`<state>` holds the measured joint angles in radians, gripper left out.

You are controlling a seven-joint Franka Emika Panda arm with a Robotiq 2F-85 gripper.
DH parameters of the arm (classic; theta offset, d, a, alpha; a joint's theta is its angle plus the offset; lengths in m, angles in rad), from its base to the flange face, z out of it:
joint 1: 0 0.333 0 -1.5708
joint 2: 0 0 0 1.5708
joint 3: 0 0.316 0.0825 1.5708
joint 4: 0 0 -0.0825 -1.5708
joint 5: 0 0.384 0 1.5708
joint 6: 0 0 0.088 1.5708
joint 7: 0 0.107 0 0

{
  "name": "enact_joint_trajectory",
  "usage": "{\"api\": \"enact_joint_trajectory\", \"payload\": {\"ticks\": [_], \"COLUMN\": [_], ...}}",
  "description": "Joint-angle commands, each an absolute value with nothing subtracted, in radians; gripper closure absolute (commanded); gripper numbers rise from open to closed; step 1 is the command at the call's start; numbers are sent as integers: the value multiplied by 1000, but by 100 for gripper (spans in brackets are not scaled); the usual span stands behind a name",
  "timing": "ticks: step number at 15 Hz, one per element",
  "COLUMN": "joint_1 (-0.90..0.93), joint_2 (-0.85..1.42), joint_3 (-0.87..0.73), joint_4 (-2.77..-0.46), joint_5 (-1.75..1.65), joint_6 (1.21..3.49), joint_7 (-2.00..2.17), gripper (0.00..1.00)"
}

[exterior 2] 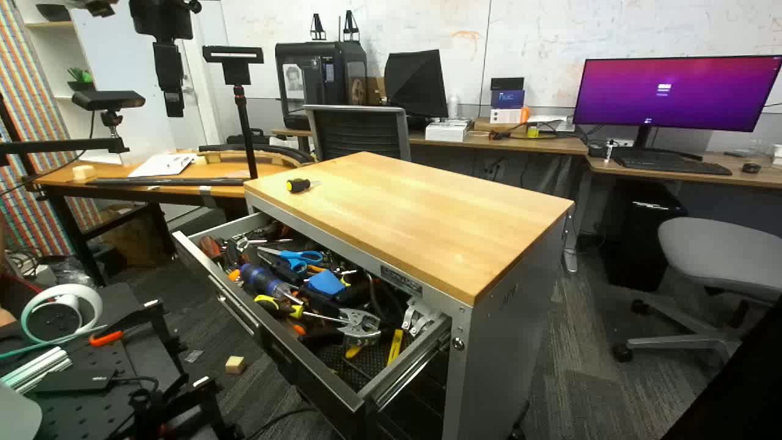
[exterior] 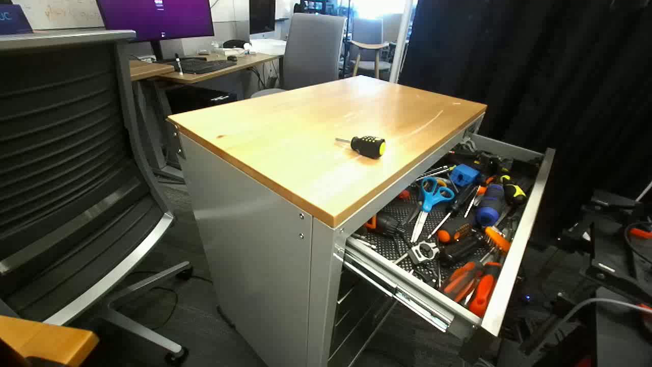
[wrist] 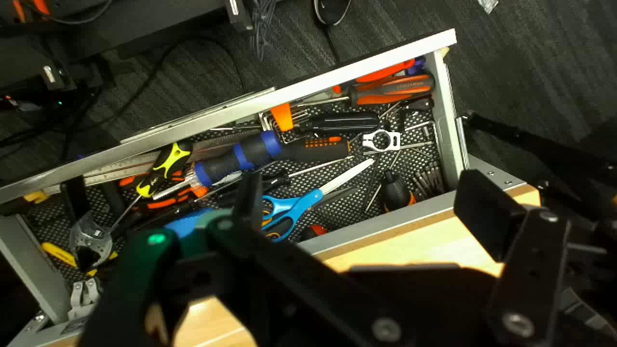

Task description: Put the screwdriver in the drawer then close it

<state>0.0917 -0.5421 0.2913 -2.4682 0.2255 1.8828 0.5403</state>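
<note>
Wrist view: jaws well apart, apparently empty. Up behind the drawer (exterior: 520,239), a likely light, stiff screwdriver (exterior: 367,146) suits mid-handle gripping.

Below the matt-finished pincer (wrist: 364,207), the worktop (exterior: 285,120) is smooth, glossy wood and the drawer (exterior: 525,224) satin metal, its mat (wrist: 347,212) rough-textured, the scissors (wrist: 308,200) smooth plastic at the handles, bright metal at the blades.

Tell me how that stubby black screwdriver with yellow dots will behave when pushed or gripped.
The stubby black screwdriver may roll if pushed: its thick handle looks rounded and the wooden cabinet top looks flat. It should be rigid, given its straight metal shaft. Its yellow-dotted surface may be textured, so slipping seems less likely.
</note>
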Motion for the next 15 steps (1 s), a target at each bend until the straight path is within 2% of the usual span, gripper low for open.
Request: {"api": "enact_joint_trajectory", "payload": {"ticks": [1, 4, 8, 15], "joint_1": [99, 79, 64, 141], "joint_2": [-541, -504, -254, 137], "joint_3": [285, 282, 339, 313], "joint_4": [-2463, -2453, -2331, -2012], "joint_5": [222, 231, 146, -154], "joint_6": [1882, 1955, 2112, 2089], "joint_7": [543, 567, 611, 724], "gripper": [0, 0, 0, 0]}}
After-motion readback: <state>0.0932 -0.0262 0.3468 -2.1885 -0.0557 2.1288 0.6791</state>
